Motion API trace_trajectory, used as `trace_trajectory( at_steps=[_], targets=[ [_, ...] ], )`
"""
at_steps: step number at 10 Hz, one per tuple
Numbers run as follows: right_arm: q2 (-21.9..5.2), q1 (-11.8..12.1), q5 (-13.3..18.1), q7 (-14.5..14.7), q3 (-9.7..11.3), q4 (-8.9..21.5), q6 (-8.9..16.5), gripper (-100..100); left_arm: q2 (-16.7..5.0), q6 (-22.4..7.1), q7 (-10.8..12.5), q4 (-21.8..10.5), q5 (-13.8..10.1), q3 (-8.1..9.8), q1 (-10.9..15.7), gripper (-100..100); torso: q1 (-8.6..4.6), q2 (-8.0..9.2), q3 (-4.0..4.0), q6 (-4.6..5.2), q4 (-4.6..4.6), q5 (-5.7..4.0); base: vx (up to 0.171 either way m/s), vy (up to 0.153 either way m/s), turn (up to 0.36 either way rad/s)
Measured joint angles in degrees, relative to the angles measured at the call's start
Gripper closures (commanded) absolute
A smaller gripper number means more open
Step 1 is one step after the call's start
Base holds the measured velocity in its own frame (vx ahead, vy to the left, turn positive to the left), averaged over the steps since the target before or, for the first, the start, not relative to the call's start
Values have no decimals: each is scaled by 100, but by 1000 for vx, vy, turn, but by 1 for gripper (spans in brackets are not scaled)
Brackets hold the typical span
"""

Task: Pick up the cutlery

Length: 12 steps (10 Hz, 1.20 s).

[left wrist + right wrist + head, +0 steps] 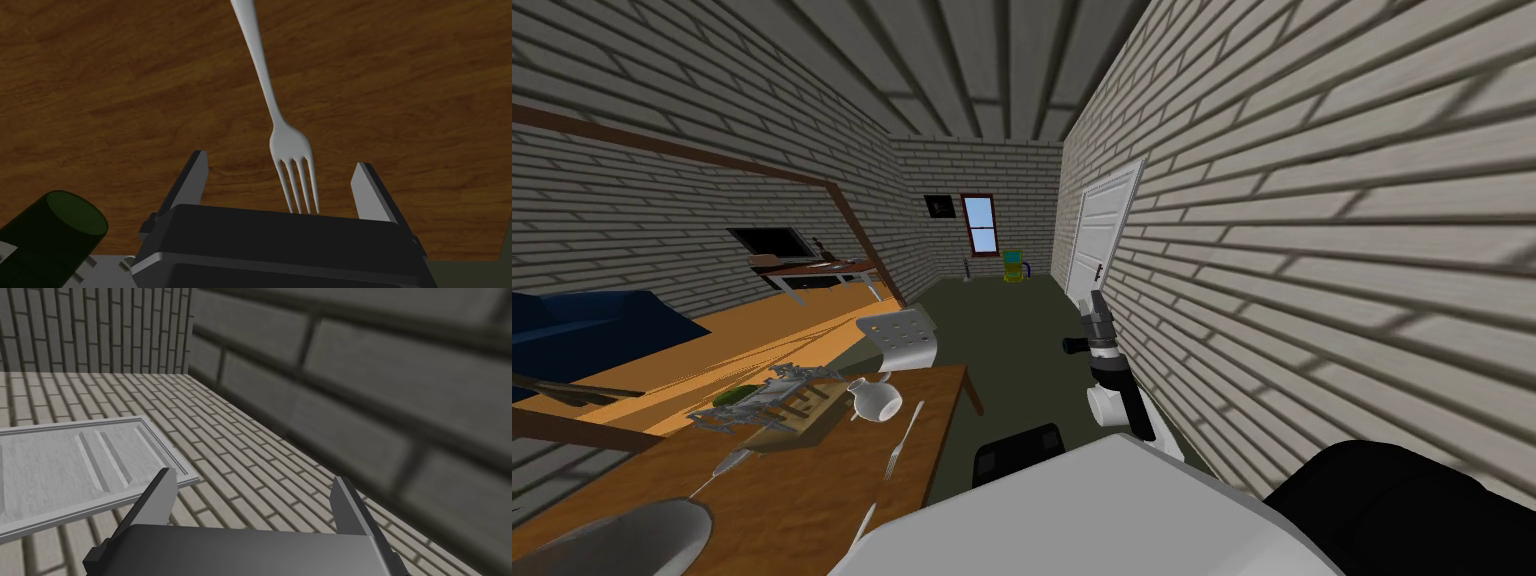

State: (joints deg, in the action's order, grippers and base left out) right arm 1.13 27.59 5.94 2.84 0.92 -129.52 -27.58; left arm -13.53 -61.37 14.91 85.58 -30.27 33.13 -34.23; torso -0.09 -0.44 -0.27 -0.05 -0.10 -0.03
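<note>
1. While the left gripper (281, 159) hangs with its fingers spread, the fork (268, 97) lies flat between them, touching neither, tines toward the gripper's dark body.
2. That body hides the tine tips, and the handle's end is cut off.
3. A brown wooden table (100, 100) bears the fork. The right gripper (255, 475), likewise released, is raised beside a brick wall (1312, 250).

On the surface (812, 470), a fork (280, 130) flat, tines between the spread left jaws, handle away from them. Just beside the left jaws, a bottle (50, 235). Beyond the fork, a jug (874, 400); left of that, a crate (797, 410). Behind the surface's far end, a chair (900, 338).
</note>
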Motion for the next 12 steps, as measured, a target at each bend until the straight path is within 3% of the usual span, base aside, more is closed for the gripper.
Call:
trace_trajectory(
  at_steps=[6, 7, 8, 12],
  targets=[
    [0, -1, 0, 0, 0, 0, 0, 0, -48, -690, 198, -488, -15, 432, 50, -100, 2, 18, 10, 0, 4, 0, 81, 6, -18],
    [0, -1, 0, 0, 0, 0, 0, 0, -49, -714, 207, -494, -14, 438, 52, 0, 0, 32, 17, 0, 6, 0, 7, 1, 0],
    [0, -1, 0, 0, 0, 0, 0, 0, -49, -712, 206, -493, -14, 437, 52, -100, -2, 43, 24, 0, 9, 0, 2, 17, 23],
    [0, -2, 0, 0, 0, 0, 0, 0, 32, -377, 180, -872, 112, 296, 220, -100, 13, 52, 29, 0, 11, 3, -3, 34, 18]
  ],
)
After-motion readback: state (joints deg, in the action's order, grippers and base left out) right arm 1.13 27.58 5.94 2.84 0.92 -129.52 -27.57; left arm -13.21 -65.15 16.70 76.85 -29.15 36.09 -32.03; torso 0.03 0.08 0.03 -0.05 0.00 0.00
